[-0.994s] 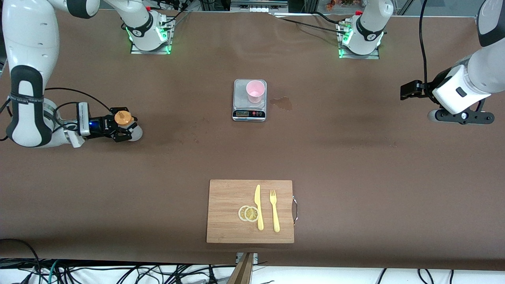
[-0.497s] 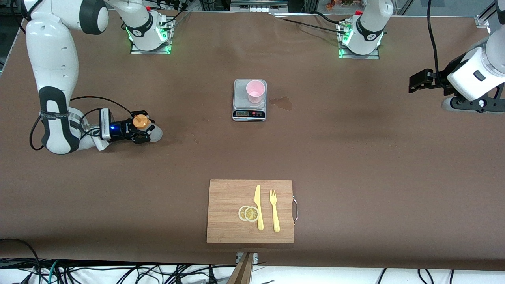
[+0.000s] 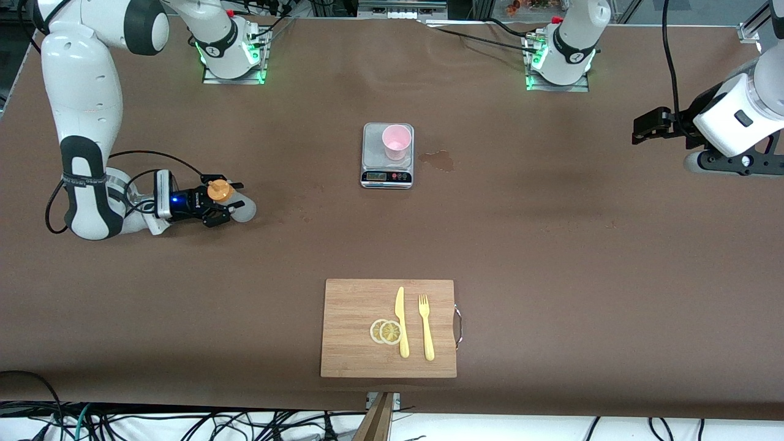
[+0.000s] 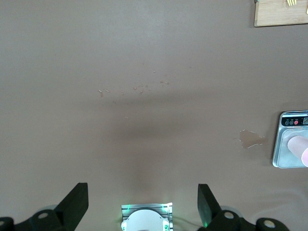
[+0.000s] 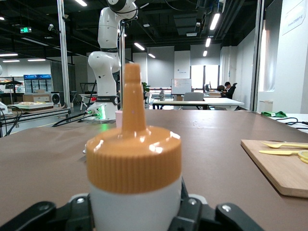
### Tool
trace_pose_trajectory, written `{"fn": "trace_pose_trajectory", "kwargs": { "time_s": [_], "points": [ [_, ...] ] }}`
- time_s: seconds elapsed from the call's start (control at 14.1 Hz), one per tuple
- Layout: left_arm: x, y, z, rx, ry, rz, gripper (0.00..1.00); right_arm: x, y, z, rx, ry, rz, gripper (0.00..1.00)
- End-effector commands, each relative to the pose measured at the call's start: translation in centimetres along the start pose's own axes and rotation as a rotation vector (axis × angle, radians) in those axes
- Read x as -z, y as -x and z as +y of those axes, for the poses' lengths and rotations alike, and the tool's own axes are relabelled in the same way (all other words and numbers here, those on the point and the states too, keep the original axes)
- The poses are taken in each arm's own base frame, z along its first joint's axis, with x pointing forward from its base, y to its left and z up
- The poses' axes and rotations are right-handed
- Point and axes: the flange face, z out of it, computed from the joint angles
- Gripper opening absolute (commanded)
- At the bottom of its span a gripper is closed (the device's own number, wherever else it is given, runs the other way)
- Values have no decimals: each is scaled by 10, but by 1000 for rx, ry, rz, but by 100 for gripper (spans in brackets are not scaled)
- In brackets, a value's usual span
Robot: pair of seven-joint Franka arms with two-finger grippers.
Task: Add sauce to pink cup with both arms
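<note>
- Front view: sauce bottle (image 3: pixel 228 200) upright on surface toward right arm's end, well apart from pink cup (image 3: pixel 395 141) on scale (image 3: pixel 387 156). Right gripper (image 3: pixel 215 200) around bottle, jaws parted, apparently not clamping.
- Left wrist view: left gripper (image 4: pixel 143 208) waiting, jaws released.
- Right wrist view: orange cap (image 5: pixel 133 156) rigid; body probably soft, light. Best gripped mid-body, gently.

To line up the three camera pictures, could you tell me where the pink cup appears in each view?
Front view: pink cup stands on the scale, mid-table.
Left wrist view: most of it shows at the right edge, on the scale.
Right wrist view: a sliver shows past the bottle.
Shared landmark: the cutting board.
</note>
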Motion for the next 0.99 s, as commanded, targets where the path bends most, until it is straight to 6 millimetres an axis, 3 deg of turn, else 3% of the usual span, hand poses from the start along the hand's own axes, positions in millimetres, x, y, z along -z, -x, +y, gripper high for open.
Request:
{"fn": "trace_pose_trajectory", "kwargs": {
  "time_s": [0.0, 0.21, 0.36, 0.57, 0.78, 0.92],
  "points": [
    [4, 0, -3, -22, 31, -9, 100, 19, -3, -8, 121, 15, 8, 100],
    [3, 0, -2, -23, 29, -11, 100, 62, -24, -10, 128, -35, -94, 100],
    [3, 0, -3, -25, 31, -11, 100, 99, -60, -11, 126, -54, -198, 100],
    [3, 0, -1, -23, 29, -11, 100, 135, -127, -15, 58, -81, -398, 100],
    [2, -1, -2, -24, 29, -13, 100, 150, -203, -16, -63, -35, -586, 100],
    [2, -1, -3, -23, 31, -13, 100, 142, -246, -17, -165, -3, -686, 100]
  ]
}}
